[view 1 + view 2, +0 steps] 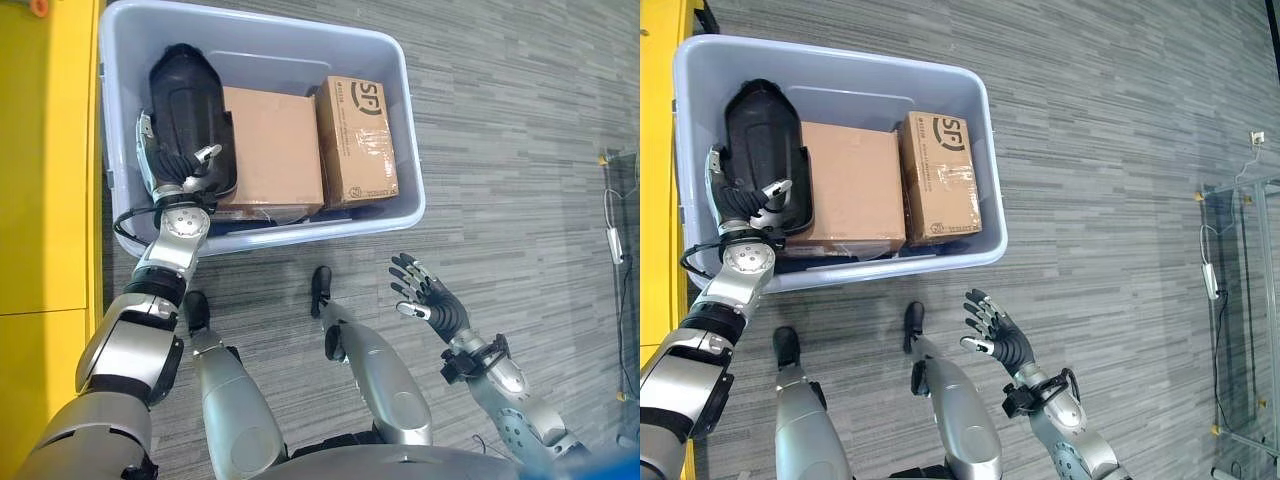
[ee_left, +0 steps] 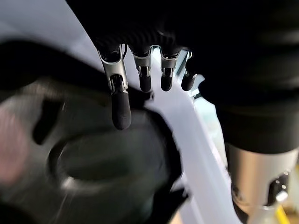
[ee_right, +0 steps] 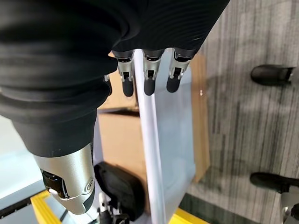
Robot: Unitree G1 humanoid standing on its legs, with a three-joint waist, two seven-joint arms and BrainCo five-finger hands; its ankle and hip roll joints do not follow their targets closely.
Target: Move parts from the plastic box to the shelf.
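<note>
A pale blue plastic box (image 1: 412, 140) stands on the floor in front of me. Inside lie a big black moulded part (image 1: 185, 90) at its left end, a wide cardboard box (image 1: 270, 150) in the middle and a narrower taped one (image 1: 355, 140) on the right. My left hand (image 1: 172, 170) is inside the box at the black part's near end. Its fingers (image 2: 120, 107) are straight along the part's left side and its thumb rests on top. My right hand (image 1: 430, 300) hovers open, fingers spread, over the floor just outside the box's near right corner.
A yellow surface (image 1: 40, 200) runs along the box's left side, close to my left arm. A metal and glass frame (image 1: 1240, 300) stands at the far right. Grey striped carpet (image 1: 520, 120) spreads to the right of the box.
</note>
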